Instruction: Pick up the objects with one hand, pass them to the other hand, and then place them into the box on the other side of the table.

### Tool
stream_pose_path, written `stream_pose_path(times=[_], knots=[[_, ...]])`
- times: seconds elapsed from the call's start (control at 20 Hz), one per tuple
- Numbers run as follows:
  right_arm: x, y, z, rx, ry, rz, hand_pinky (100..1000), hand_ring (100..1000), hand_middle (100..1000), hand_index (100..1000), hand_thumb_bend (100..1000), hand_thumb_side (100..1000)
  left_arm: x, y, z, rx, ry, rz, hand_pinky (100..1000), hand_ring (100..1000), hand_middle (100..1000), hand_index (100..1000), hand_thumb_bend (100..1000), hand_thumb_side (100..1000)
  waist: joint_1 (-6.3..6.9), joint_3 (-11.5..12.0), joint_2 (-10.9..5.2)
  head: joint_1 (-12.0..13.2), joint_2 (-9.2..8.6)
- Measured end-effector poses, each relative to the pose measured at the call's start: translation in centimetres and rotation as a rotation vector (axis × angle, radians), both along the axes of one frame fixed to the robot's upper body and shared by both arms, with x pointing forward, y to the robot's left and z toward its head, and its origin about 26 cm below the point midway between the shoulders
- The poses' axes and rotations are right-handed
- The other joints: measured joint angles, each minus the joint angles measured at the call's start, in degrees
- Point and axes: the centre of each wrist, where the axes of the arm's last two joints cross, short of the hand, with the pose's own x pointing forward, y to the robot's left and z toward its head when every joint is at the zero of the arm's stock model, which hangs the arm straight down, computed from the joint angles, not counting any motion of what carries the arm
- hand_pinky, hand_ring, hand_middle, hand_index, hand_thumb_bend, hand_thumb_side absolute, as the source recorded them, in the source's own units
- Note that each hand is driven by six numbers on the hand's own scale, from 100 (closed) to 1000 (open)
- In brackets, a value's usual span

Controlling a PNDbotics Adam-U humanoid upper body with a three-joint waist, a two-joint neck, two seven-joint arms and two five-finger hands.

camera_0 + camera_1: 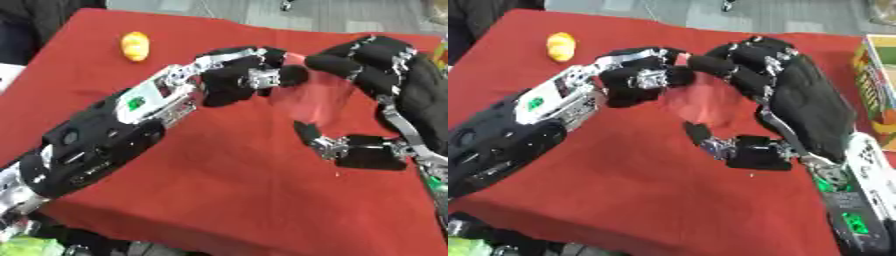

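A see-through, reddish-tinted object (706,102) hangs above the red table (219,200) between my two hands; I cannot make out its exact shape. My left hand (234,80) comes in from the lower left, its fingers curled on the object's upper left edge. My right hand (754,60) arches over it from the right, fingers curled on the top and the thumb (710,142) under its lower side. The fingertips of both hands meet at the object's top. A small yellow object (135,46) lies on the table at the far left.
A colourful box (874,75) stands at the table's right edge, beside my right arm. The table's front edge runs across the bottom of the view, with clutter below it. Grey floor lies beyond the far edge.
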Motion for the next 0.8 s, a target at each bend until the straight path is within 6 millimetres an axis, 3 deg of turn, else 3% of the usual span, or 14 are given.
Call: stream_pose_path(times=[0.15, 0.45, 0.6, 0.8], knots=[[0.0, 0.0, 0.0, 0.038, -0.003, -0.003, 566, 542, 549, 807, 100, 244, 0.0, 0.3, 0.0, 0.011, -0.012, 0.001, 764, 598, 545, 633, 756, 490, 0.00, -0.01, 0.00, 0.02, 0.00], [0.3, -0.6, 0.2, 0.129, -0.013, -0.026, 578, 530, 538, 798, 100, 265, 0.3, 2.0, -0.1, 0.049, -0.077, 0.016, 814, 718, 679, 761, 990, 661, 0.01, -0.11, 0.00, 0.05, 0.00], [0.4, -1.0, 0.2, 0.176, -0.009, -0.037, 585, 532, 539, 799, 100, 274, 0.7, 3.8, 0.2, 0.074, -0.157, 0.050, 846, 771, 747, 802, 1000, 757, 0.02, -0.16, 0.00, 0.05, 0.00], [1.1, -2.1, 0.3, 0.245, 0.013, -0.077, 585, 531, 538, 795, 100, 282, 1.3, 7.3, 1.1, 0.077, -0.290, 0.177, 858, 786, 766, 819, 1000, 801, 0.00, -0.09, 0.00, -0.49, 0.00]])
